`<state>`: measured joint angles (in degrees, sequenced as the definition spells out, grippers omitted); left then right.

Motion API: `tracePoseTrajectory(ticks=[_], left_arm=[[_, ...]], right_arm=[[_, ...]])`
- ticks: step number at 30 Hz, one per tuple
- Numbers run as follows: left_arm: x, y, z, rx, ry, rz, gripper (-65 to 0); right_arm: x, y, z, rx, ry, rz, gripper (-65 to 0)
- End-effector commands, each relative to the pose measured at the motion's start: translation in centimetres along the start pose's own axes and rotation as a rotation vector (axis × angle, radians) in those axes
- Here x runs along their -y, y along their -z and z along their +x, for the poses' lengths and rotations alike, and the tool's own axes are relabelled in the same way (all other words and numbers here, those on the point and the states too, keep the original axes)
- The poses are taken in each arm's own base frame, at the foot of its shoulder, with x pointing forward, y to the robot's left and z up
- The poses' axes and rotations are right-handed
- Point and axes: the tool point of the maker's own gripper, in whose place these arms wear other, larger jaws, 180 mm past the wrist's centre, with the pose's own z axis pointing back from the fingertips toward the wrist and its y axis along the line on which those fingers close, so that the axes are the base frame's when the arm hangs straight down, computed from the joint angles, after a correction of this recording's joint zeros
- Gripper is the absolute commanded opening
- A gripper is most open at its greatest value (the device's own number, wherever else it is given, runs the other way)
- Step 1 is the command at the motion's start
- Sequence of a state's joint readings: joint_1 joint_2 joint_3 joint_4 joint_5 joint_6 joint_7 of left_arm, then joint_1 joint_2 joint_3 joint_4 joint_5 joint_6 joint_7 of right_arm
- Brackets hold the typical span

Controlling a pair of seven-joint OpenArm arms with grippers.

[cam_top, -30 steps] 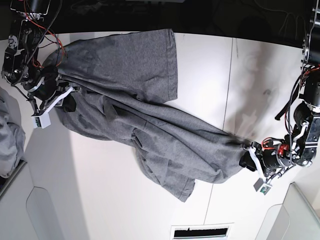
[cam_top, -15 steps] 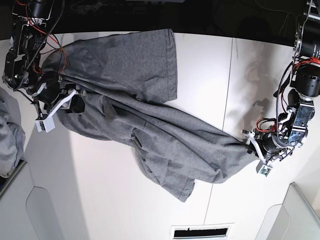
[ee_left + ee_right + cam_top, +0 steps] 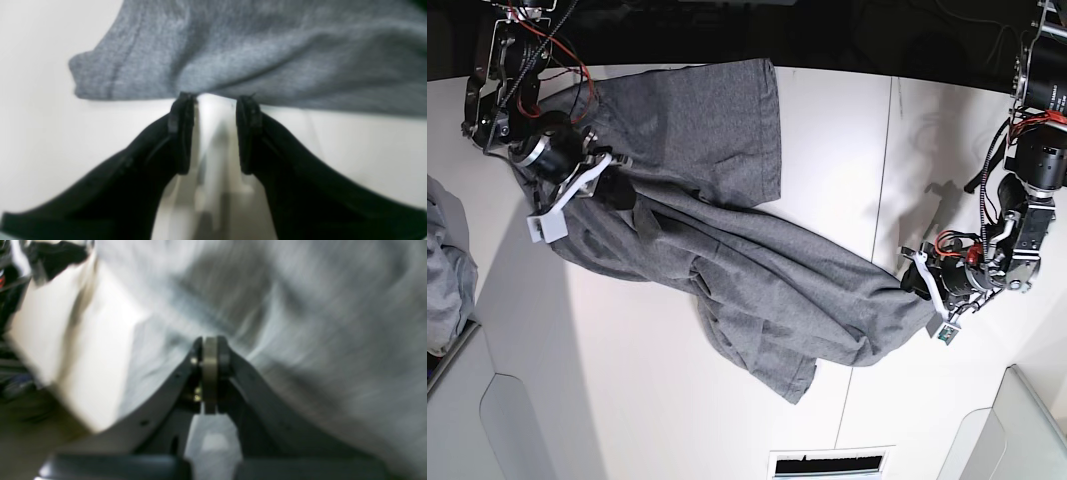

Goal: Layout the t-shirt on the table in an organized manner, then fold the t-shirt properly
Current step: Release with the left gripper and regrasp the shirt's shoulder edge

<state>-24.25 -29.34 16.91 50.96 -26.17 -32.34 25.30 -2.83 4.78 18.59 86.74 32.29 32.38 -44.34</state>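
Now the right claw [image 3: 210, 350], shut with no cloth visibly between its jaws, has swung across the upper t-shirt [image 3: 727, 220]. The left claw [image 3: 215, 103] stands parted, empty, tips at the shirt's edge, having moved lower and sideways. The shirt lies rumpled diagonally across the bench [image 3: 627, 400], so spreading remains. No containers hold anything.

Left gripper [image 3: 215, 100] gapes, fingers parted — right gripper [image 3: 210, 343] pinched tight (jaws meeting), both arms low.
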Motion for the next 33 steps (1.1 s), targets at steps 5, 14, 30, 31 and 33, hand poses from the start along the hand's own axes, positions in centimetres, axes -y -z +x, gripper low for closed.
tracePoseTrajectory(ticks=[5, 14, 30, 31, 33], left_arm=[[3.7, -4.3, 5.3, 0.168, 0.073, -0.198, -44.6], [18.7, -5.6, 1.4, 0.155, 0.108, -0.493, -44.4], [24.6, -0.6, -7.6, -0.041, -0.026, -0.490, -44.4], [24.1, -0.4, -8.8, -0.073, -0.027, -0.479, -44.4], [23.7, 0.0, -10.8, -0.130, -0.028, -0.463, -44.4]], right_arm=[[1.8, 0.1, 6.0, 0.124, -0.123, -0.126, -65.0], [6.9, 1.5, 13.0, 0.179, -0.139, -0.317, -47.0], [5.5, 8.1, 7.6, -0.099, -0.166, -0.142, -65.0], [5.4, 8.2, 7.6, -0.105, -0.177, -0.139, -65.0], [5.5, 8.1, 7.8, -0.102, -0.193, -0.144, -65.0]])
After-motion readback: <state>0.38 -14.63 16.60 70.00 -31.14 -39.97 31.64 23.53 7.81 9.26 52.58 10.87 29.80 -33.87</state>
